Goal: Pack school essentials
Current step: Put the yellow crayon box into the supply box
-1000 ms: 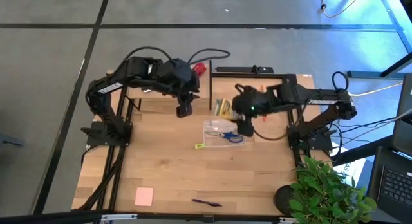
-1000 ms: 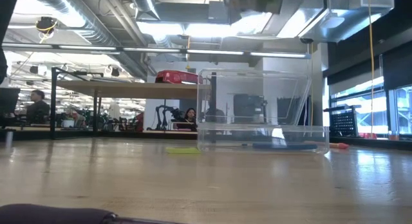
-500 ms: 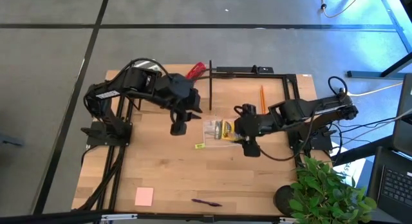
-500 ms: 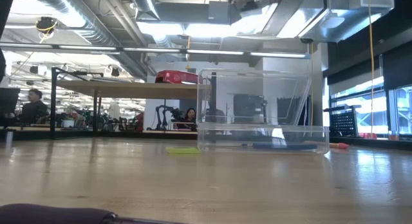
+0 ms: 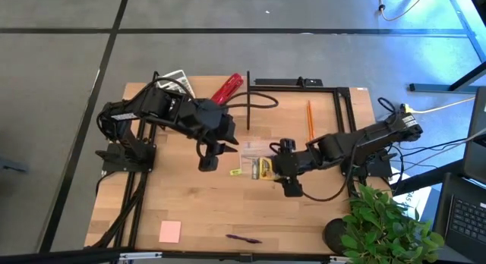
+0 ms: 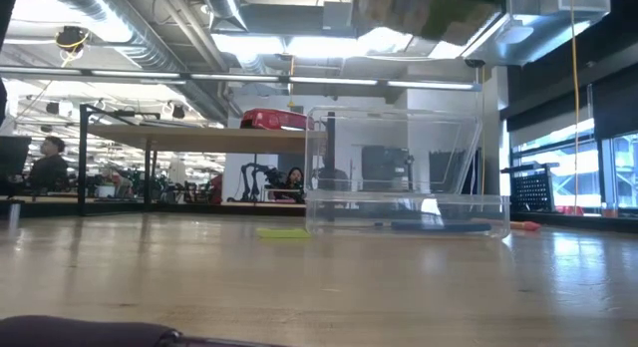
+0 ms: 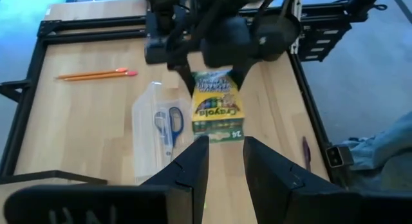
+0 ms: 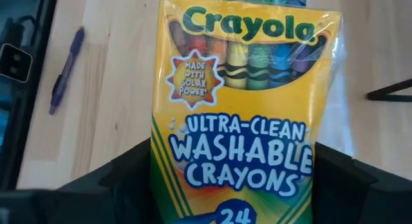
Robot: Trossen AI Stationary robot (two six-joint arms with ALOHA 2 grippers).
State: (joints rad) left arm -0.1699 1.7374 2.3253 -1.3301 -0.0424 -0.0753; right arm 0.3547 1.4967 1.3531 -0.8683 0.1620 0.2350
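I have the right gripper (image 5: 267,168) out over the middle of the table, clamped on the yellow-green crayon box (image 5: 263,169), which hangs above the wood just beside the clear container (image 5: 249,150). In my right wrist view the crayon box (image 8: 235,114) fills the picture, held between the two dark fingers (image 8: 129,179), label facing the camera. From the left wrist view I see the same box (image 7: 217,108) pinched in the right gripper (image 7: 215,73) with the tabletop below it.

My left gripper (image 5: 209,159) hovers near the container's other side, pointed at the crayon box. Its fingers (image 7: 193,166) stand parted with nothing between them.

The blue-handled scissors (image 7: 167,124) lie inside the clear container (image 7: 151,130), seen in the left wrist view; the low view shows the container (image 6: 407,173) standing upright on the table (image 6: 319,287). The tiny yellow block (image 5: 236,172) sits on the wood just beside the container. The orange pencil (image 5: 310,118) lies at the far side of the table, well apart from both grippers. The pink sticky-note pad (image 5: 170,231) and the dark purple pen (image 5: 243,238) are on the near edge, well apart from the container. The red stapler (image 5: 228,86) and the grey-white calculator (image 5: 173,79) rest at the far edge behind the left arm.
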